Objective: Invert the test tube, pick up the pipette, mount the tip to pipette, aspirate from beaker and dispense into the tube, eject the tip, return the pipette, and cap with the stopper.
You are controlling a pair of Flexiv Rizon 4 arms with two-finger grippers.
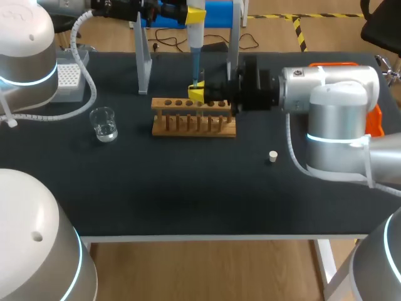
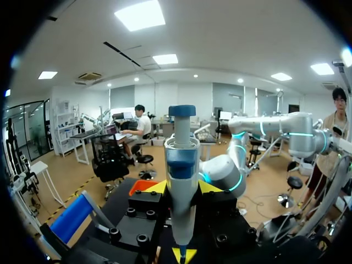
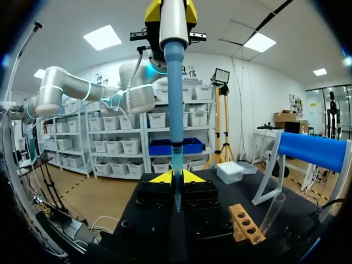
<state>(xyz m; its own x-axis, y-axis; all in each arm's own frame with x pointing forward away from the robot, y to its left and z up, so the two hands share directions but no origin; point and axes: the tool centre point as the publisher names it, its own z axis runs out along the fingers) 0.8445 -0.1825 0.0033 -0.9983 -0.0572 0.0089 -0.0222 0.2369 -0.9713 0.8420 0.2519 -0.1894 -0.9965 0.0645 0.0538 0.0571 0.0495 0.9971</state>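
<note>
My left end effector [image 2: 183,187] is clamped on the body of the blue-and-white plastic pipette [image 2: 181,159]. It holds the pipette upright, long axis vertical and plunger up, so the clear plastic tip [image 3: 176,187] points straight down. The tip hangs at my right end effector [image 3: 176,177]; I cannot tell whether that one grips it. Just beside it, the clear glass test tube [image 3: 273,212] stands roughly upright in a pale wooden rack [image 3: 245,223], probably ready for filling. Well apart on the black bench [image 1: 188,188] sit a small glass beaker [image 1: 103,123] and a white stopper [image 1: 272,156].
</note>
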